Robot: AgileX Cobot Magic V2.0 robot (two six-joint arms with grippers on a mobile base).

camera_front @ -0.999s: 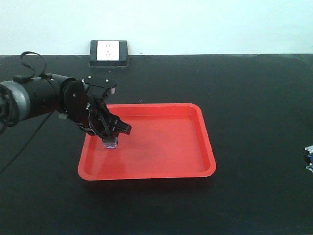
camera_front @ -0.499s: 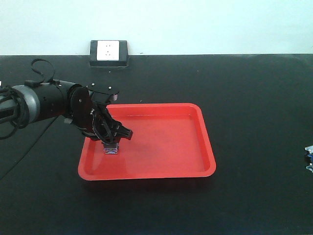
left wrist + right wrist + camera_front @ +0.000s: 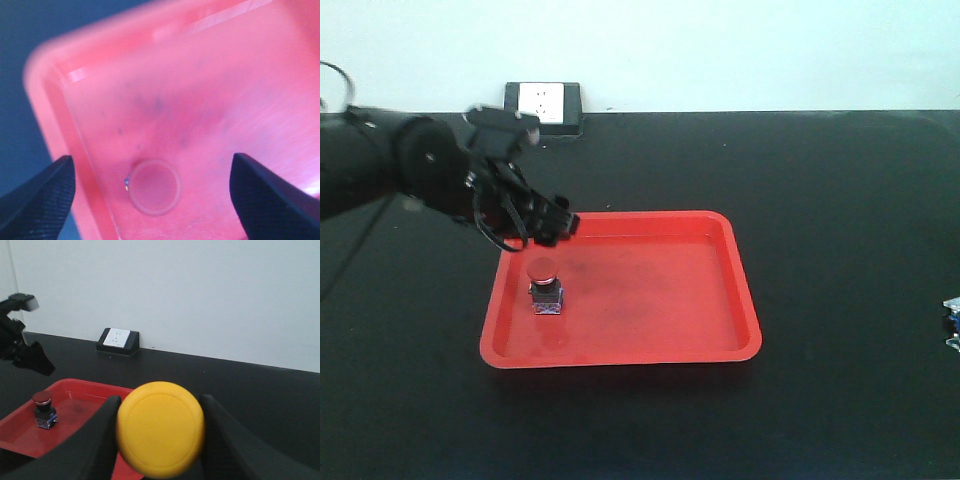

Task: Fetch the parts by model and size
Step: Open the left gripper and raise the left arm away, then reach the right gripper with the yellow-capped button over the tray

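Observation:
The red-capped switch [image 3: 546, 285] stands upright on its dark-and-blue base in the left part of the red tray [image 3: 745, 300]. My left gripper [image 3: 555, 222] is open and empty, above it. From the left wrist view the red cap [image 3: 155, 186] shows from above between the spread fingers of my left gripper [image 3: 150, 200]. My right gripper [image 3: 160, 437] is shut on the yellow-capped switch [image 3: 161, 427]; its cap faces the camera and hides its base. The red-capped switch [image 3: 44, 410] also shows far left there.
A white wall socket in a black housing [image 3: 542, 105] sits at the back edge of the black table. A small blue-and-white thing [image 3: 952, 325] shows at the right edge. The left arm [image 3: 20, 340] hangs over the tray's [image 3: 90, 385] left side.
My left gripper has let go of the red-capped switch, which now stands free in the tray, and has risen straight up.

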